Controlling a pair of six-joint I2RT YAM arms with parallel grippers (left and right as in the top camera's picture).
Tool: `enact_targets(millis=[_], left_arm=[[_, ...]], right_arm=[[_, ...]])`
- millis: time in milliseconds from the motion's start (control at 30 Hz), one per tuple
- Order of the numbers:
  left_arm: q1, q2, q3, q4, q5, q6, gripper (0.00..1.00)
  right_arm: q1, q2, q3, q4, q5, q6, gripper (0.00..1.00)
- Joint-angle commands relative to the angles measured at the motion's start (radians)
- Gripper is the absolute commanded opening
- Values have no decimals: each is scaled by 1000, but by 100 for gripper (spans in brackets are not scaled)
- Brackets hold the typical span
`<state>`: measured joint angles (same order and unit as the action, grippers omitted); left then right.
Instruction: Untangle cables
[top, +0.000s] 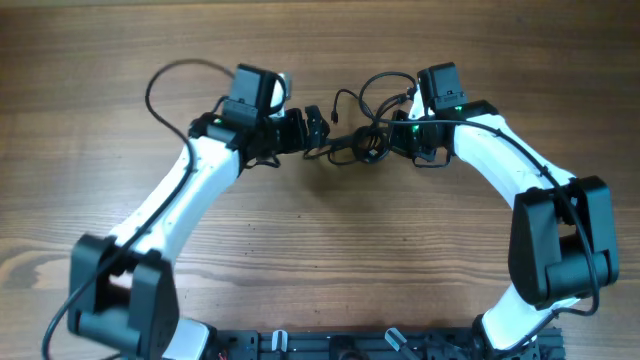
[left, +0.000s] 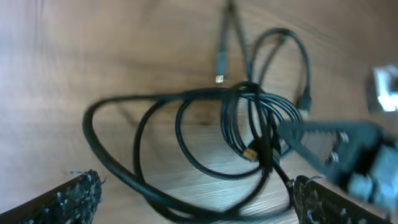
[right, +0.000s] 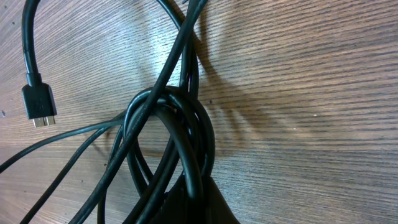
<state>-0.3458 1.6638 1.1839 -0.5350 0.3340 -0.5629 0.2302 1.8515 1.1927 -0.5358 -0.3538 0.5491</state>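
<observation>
The thin black cables (top: 352, 143), a knotted coil held just above the brown wooden table (top: 320, 250) between the arms, may only cinch tighter if the right gripper (top: 398, 138), clamped shut on the knot, pulls while the left gripper (top: 316, 124) hangs wide open, holding nothing.

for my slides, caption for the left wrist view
open left gripper over the tangled cables, right gripper clamped on them

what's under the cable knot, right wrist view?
Under the cables: bare wood table and their shadow. The lowest strands vanish beneath the right gripper, so what lies there is covered.
</observation>
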Motion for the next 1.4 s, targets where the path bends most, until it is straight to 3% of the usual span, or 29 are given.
enact_targets(millis=[0,267,400,567,733,933,1000,1067,1167,1300,1367], left_arm=[[-22,35,5,-3,6,-475,100],[-48,37,5,-2,6,-743,100],[-95,40,5,36,0,-789,99],[-153,53,5,53,-68,-789,81],[-167,94,5,53,-95,-838,73],[-163,128,5,57,-212,-835,55],[-160,128,5,60,-212,-831,43],[-159,127,5,62,-212,-825,25],[-155,119,5,84,-202,-703,4],[-113,54,5,154,-68,-359,4],[-75,0,5,154,-6,-324,4]], right_arm=[[6,23,10,-4,18,-1,5],[6,23,10,-4,21,-4,5],[6,23,10,-4,21,-13,5],[6,23,10,-4,21,-26,4],[6,23,10,-4,21,-26,5],[6,23,10,-5,21,-29,5],[6,23,10,-5,21,-28,4],[6,23,10,-5,21,-28,5],[6,23,10,-5,21,-26,5],[6,23,10,-5,26,-25,5],[6,23,10,-5,37,-23,5]])
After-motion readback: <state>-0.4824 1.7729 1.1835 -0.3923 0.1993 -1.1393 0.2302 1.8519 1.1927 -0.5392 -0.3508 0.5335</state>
